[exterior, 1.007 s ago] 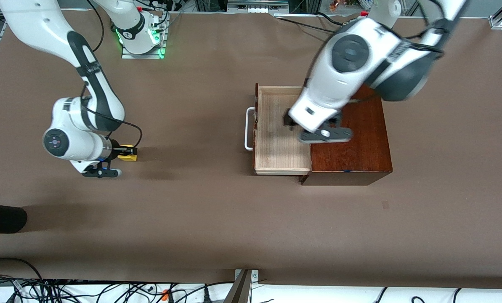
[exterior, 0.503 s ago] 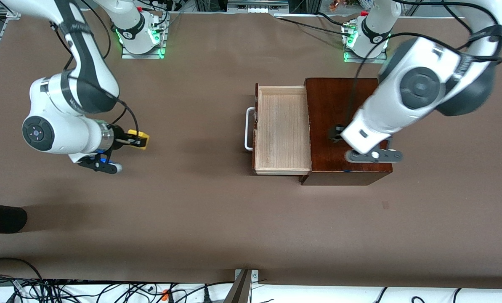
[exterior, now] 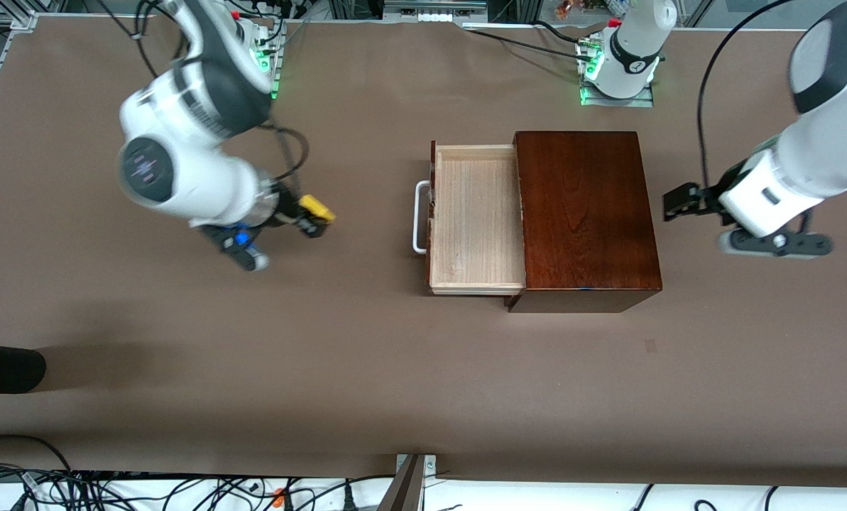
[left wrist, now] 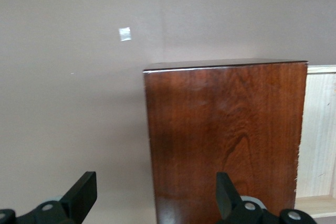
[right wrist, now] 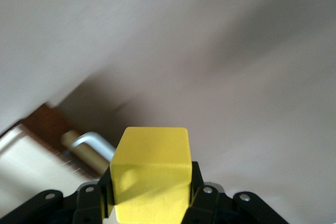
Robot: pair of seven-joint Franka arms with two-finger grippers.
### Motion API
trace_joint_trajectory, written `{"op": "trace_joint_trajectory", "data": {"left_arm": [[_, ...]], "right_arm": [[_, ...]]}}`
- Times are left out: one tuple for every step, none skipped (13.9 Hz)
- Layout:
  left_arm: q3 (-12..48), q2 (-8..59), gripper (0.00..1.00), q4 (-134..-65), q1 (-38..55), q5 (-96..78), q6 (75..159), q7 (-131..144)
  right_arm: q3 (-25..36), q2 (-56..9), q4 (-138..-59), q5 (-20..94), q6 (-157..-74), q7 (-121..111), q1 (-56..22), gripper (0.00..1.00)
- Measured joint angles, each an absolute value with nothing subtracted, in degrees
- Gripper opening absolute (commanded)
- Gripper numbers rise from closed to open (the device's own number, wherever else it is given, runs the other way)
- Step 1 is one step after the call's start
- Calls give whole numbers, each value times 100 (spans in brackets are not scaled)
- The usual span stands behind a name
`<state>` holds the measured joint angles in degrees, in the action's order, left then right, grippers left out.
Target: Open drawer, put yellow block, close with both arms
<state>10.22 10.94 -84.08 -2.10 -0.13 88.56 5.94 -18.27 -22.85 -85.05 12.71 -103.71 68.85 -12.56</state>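
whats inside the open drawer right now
Nothing that shows: the pulled-out part of the drawer is bare pale wood. Its back end is hidden under the wooden box. The yellow block is in the right gripper, over the table.

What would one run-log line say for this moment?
drawer: open, empty | yellow block: held in right gripper over table | left gripper: open, beside wooden box

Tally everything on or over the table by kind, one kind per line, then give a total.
Wooden box: 1
Drawer, pulled open and empty: 1
Yellow block, held up over the table: 1
Grippers: 2 (right gripper shut on the block; left gripper open, beside the box)
Total: 5
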Motion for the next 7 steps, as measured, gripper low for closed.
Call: {"op": "trace_joint_trajectory", "data": {"left_arm": [[833,1022,100,-8414,-81,-19,8812,500],[711,966,100,-8415,-1,-32,8748,416],[586,914,100,-8416,76,-47,8691,319],[423,856,100,-8419,174,-60,8628,186],[273,799,100,-8419,253,-79,8561,49],[195,735,100,-8421,280,-99,8496,-40],[155,676,100,-8422,286,-105,8442,-101]], "right_arm": [[-1834,-2299,-8458,1283,-10640,7396,-1527,23],[-1840,-2312,-8447,1288,-10946,7921,-1795,23],[-1843,-2336,-8446,1288,-11244,8463,-2054,23],[-1845,-2380,-8446,1288,-11523,9026,-2312,24],[-1844,-2437,-8445,1288,-11722,9515,-2505,24],[-1843,-2503,-8445,1287,-11874,9921,-2648,24],[-1842,-2562,-8444,1286,-12006,10239,-2748,24]]}}
